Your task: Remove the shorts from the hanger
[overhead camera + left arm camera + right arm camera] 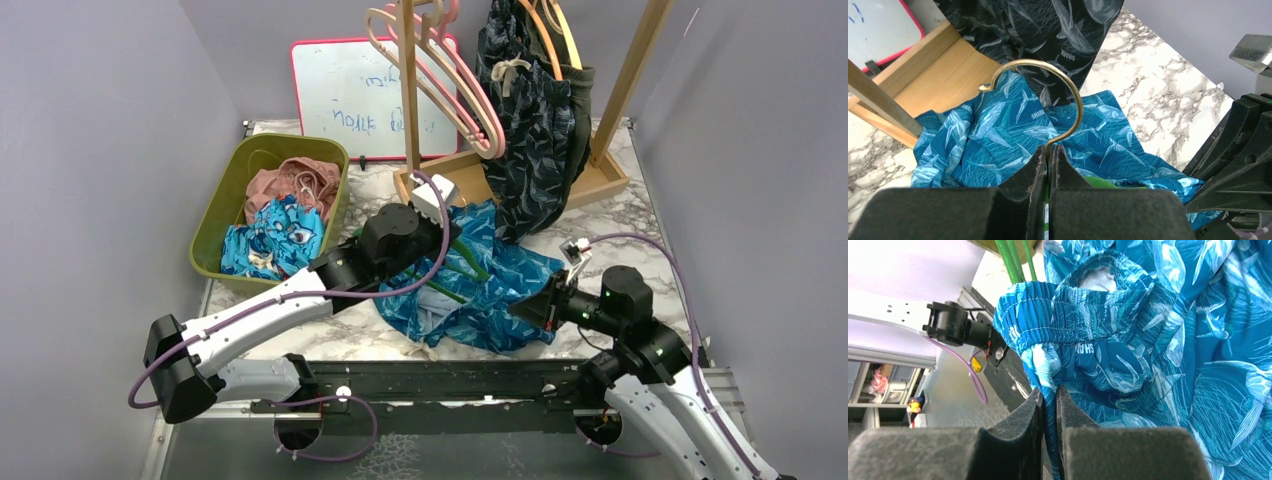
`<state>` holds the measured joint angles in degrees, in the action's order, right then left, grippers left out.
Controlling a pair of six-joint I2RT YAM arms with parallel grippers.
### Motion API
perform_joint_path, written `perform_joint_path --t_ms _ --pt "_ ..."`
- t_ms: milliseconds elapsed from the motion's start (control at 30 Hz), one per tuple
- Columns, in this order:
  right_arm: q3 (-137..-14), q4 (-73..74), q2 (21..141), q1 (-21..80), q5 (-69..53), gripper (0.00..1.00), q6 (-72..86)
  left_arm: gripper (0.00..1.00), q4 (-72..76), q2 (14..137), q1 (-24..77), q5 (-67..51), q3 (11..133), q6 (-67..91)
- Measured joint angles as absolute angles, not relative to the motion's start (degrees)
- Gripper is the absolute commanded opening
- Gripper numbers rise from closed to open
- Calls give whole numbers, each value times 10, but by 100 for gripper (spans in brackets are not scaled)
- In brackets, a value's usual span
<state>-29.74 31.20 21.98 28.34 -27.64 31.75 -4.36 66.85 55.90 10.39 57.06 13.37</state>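
Note:
The blue leaf-print shorts [485, 290] lie spread on the marble table, still on a green hanger [465, 262]. My left gripper [443, 212] is shut on the hanger's gold hook [1068, 90], with the hook's stem between the pads [1048, 152]. My right gripper [535, 308] is shut on the shorts' elastic waistband [1073, 305], pinching a fold of it [1049, 392]. The green hanger bars [1015, 260] run out at the top of the right wrist view. Dark navy leaf-print shorts [535, 140] and dark olive shorts [584, 100] hang on the rack.
A green bin [215, 225] at the left holds the dusty pink shorts [295, 180] and the cartoon-print shorts [275, 235]. A wooden rack [600, 180] stands at the back with empty pink hangers [440, 85]. A whiteboard [340, 95] leans on the back wall.

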Motion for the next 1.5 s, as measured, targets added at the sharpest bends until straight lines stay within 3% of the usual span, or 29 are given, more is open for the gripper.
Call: perform_joint_path --t_ms 167,233,667,800,933,1500 --pt "-300 301 198 284 -260 11 330 0 -75 678 564 109 618 115" --pt "-300 296 199 284 -260 17 331 0 -85 678 565 115 623 111" --pt "-300 299 232 284 -256 33 337 0 -115 654 564 151 623 89" --pt "-298 305 233 284 -260 24 340 0 -113 648 561 159 623 83" --pt "-298 309 230 284 -260 6 345 0 -126 648 560 184 627 78" --pt "-298 263 204 284 -258 9 364 0 -152 598 570 227 627 84"
